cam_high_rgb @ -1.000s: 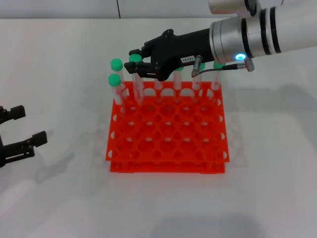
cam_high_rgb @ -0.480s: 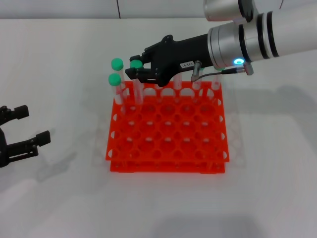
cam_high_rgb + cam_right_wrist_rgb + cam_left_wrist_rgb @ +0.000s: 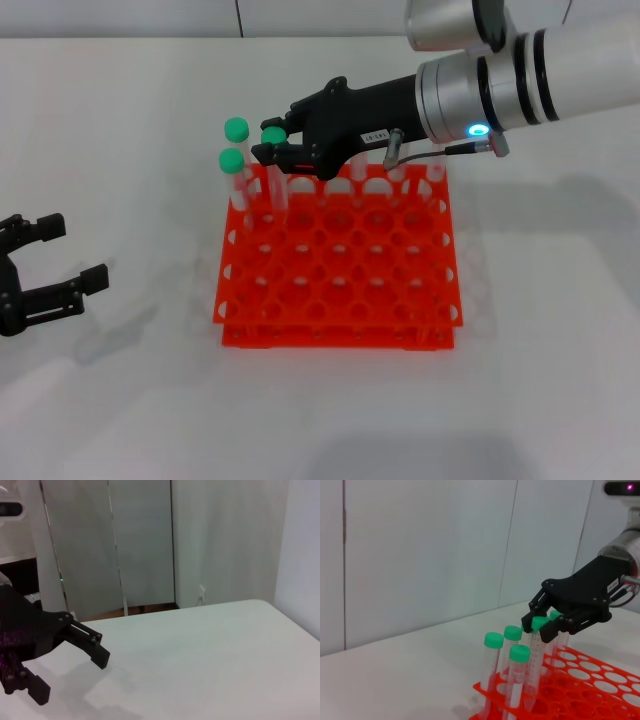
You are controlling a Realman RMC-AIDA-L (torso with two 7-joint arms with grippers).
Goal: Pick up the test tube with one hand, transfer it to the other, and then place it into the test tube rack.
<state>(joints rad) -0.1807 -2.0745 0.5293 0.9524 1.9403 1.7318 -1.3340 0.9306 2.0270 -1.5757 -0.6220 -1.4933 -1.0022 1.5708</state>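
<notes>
Our right gripper [image 3: 274, 146] seems clamped just under the green cap of the tube [image 3: 275, 170]: light, stiff, slippery plastic; left gripper [image 3: 55, 268] gapes idle.

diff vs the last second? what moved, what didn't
The right gripper, closed around the green cap of the test tube, has shifted slightly toward the robot's left and a little down over the back row of the test tube rack; the tube stands in a hole in the second row from the back. The left gripper, open and empty, has crept slightly inward over the table. The rack and the two other capped tubes at its back-left corner are unchanged.
</notes>
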